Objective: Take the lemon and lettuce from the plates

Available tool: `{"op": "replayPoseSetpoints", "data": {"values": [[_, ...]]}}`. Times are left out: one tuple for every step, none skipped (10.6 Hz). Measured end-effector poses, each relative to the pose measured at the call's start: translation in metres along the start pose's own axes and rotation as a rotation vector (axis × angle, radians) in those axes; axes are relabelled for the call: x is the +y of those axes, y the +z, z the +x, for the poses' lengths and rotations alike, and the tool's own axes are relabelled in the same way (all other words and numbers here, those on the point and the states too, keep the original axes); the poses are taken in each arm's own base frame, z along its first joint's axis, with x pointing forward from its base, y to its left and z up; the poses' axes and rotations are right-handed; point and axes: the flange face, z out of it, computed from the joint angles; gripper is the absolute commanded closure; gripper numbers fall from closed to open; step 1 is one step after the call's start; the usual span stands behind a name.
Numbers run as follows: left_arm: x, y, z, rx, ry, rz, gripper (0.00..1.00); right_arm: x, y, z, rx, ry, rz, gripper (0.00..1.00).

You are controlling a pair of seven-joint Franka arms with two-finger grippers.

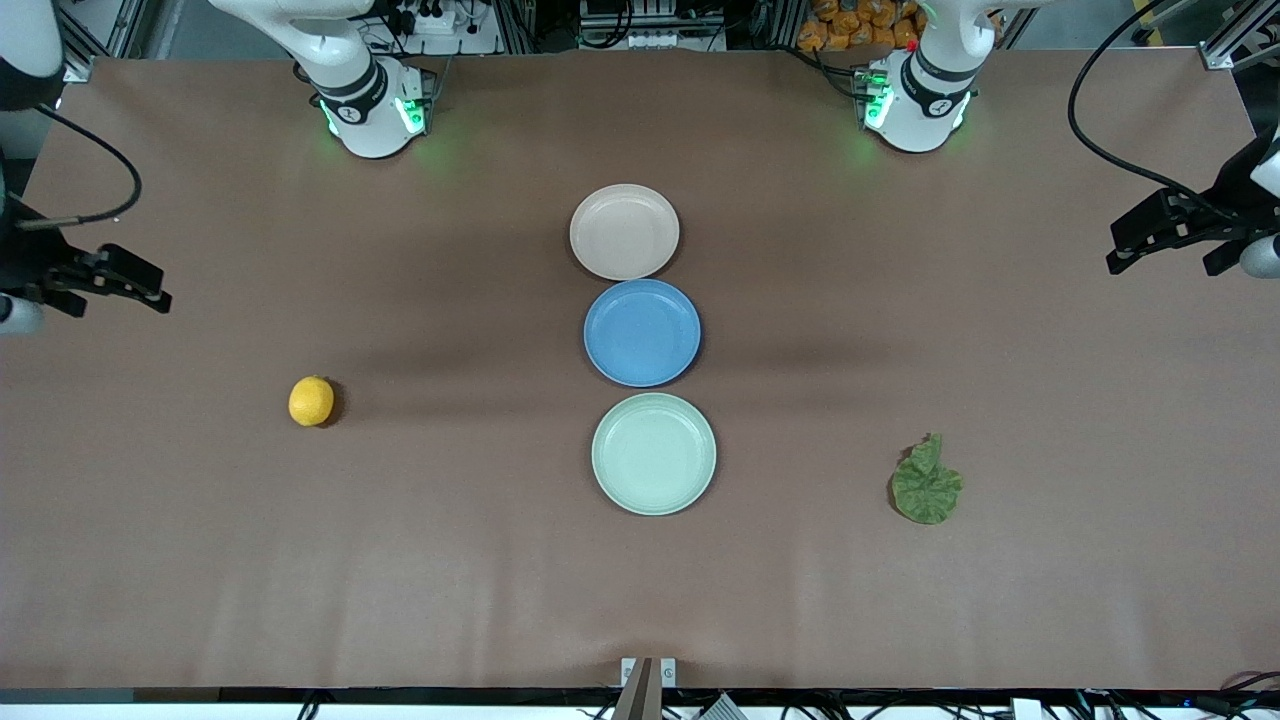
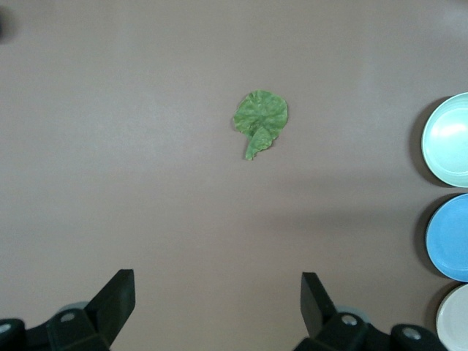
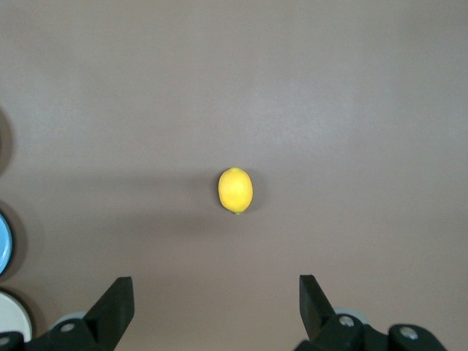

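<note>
Front view, itemised: beige plate (image 1: 624,231), blue plate (image 1: 642,332) and mint-green plate (image 1: 653,453) in a row mid-surface, all bare; lemon (image 1: 311,401) on the brown surface (image 1: 200,560) toward the right arm's end; lettuce (image 1: 926,482) on the surface toward the left arm's end. Right hand (image 1: 115,280) and left hand (image 1: 1165,240) hang at the surface's ends, fingers spread, holding nothing. Judged status: both items lie off the plates, so the picking is still to be done.
</note>
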Motion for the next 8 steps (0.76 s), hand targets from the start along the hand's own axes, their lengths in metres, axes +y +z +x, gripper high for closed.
{"op": "replayPoseSetpoints", "data": {"values": [[0.000, 0.000, 0.000, 0.000, 0.001, 0.000, 0.00, 0.000, -0.009, -0.002, -0.002, 0.002, 0.000, 0.00], [0.000, 0.000, 0.000, 0.001, 0.001, 0.000, 0.00, -0.002, -0.016, -0.002, -0.002, 0.005, 0.000, 0.00], [0.001, 0.000, 0.000, 0.001, 0.001, 0.000, 0.00, -0.004, -0.021, -0.003, -0.003, 0.013, 0.000, 0.00], [0.001, -0.002, 0.000, 0.004, 0.001, 0.000, 0.00, -0.005, -0.024, -0.004, -0.008, 0.019, 0.001, 0.00], [0.001, -0.004, 0.000, 0.008, 0.001, 0.000, 0.00, -0.006, -0.026, -0.005, -0.013, 0.022, 0.001, 0.00], [0.001, -0.005, 0.000, 0.010, 0.001, 0.000, 0.00, -0.007, -0.026, -0.006, -0.020, 0.023, 0.001, 0.00], [0.001, -0.005, -0.001, 0.010, 0.002, 0.000, 0.00, -0.008, -0.027, -0.007, -0.027, 0.022, 0.001, 0.00], [0.001, -0.005, -0.001, 0.010, 0.002, 0.000, 0.00, -0.009, -0.028, -0.008, -0.029, 0.020, 0.001, 0.00]]}}
